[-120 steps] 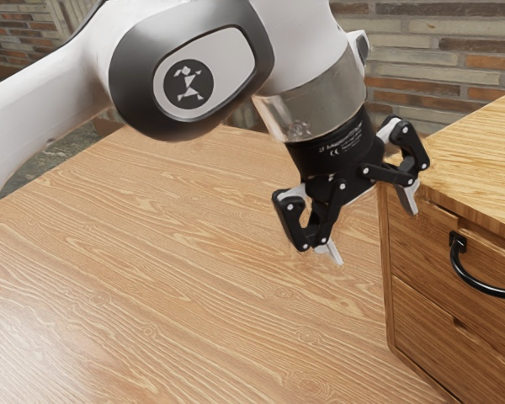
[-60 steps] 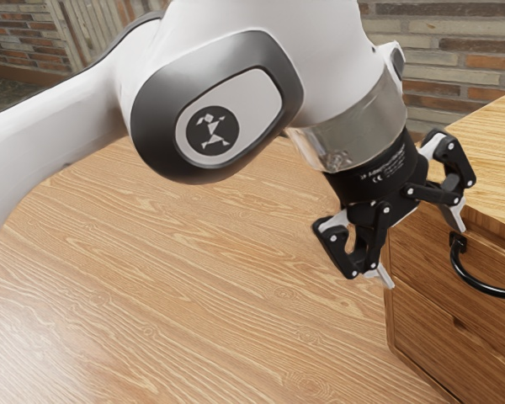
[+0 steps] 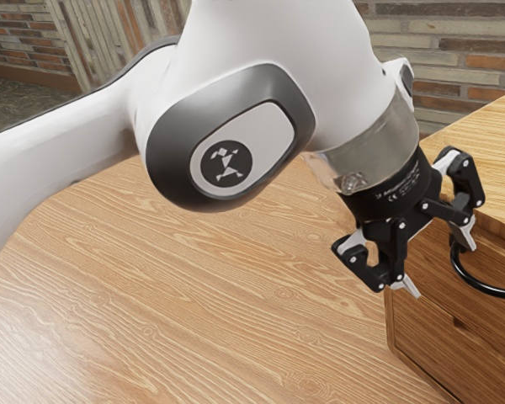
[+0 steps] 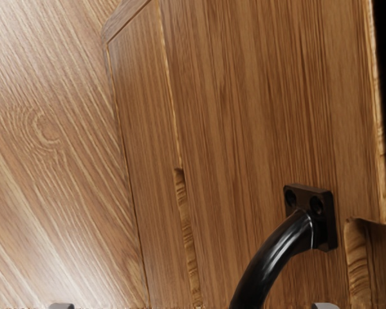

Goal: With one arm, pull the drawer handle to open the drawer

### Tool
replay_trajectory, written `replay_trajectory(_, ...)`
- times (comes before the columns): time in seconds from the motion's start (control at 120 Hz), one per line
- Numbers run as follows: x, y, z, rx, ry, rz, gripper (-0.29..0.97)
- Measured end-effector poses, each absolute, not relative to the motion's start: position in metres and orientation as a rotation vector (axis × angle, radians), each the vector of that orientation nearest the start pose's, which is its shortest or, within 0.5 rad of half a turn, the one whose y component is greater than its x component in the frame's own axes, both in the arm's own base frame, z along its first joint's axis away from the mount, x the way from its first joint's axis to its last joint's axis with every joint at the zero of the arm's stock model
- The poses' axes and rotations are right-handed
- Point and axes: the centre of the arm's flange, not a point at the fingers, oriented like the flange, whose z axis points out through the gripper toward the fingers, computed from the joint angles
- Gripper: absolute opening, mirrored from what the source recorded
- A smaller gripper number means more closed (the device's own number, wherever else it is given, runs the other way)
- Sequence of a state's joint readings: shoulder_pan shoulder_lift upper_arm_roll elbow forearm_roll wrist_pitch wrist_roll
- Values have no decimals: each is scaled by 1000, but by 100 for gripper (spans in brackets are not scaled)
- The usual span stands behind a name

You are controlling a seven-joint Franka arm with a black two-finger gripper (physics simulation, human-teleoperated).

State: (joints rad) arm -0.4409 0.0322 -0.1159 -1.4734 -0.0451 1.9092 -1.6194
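Note:
A wooden cabinet [image 3: 488,160] stands at the exterior view's right, its upper drawer front [image 3: 498,257] level with the cabinet face. A curved black handle [image 3: 475,282] is fixed to that front. My black gripper [image 3: 440,268] is open and hangs right in front of the drawer, at the handle's near end; one fingertip [image 3: 469,244] sits just above the handle's mount. Neither finger touches the handle from two sides. In the wrist view the handle [image 4: 276,257] and its bolted mount [image 4: 311,215] lie just under my hand against the drawer front [image 4: 244,96].
The lower drawer front [image 3: 454,341] sits beneath the upper one. The wooden table [image 3: 151,286] spreads out to the exterior view's left of the cabinet. A brick wall [image 3: 463,50] runs behind. My white arm [image 3: 236,126] crosses above the table.
My hand has moved toward the exterior view's right and downward, from beside the cabinet's corner to the handle's near end. The fingers stay apart. The drawer has not moved.

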Motion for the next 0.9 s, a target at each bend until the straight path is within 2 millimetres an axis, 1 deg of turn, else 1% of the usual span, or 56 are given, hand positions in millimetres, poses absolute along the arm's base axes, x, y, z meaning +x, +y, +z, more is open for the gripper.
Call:
replay_trajectory(0.233,499,-329,681,-3026,-1780,-237,43)
replay_trajectory(0.433,501,-328,676,-3003,-1804,-231,42)
replay_trajectory(0.675,500,-331,674,-2988,-1828,-221,37)
replay_trajectory(0.75,498,-335,673,-2989,-1826,-216,31)
replay_trajectory(0.9,496,-337,673,-2976,-1841,-205,12)
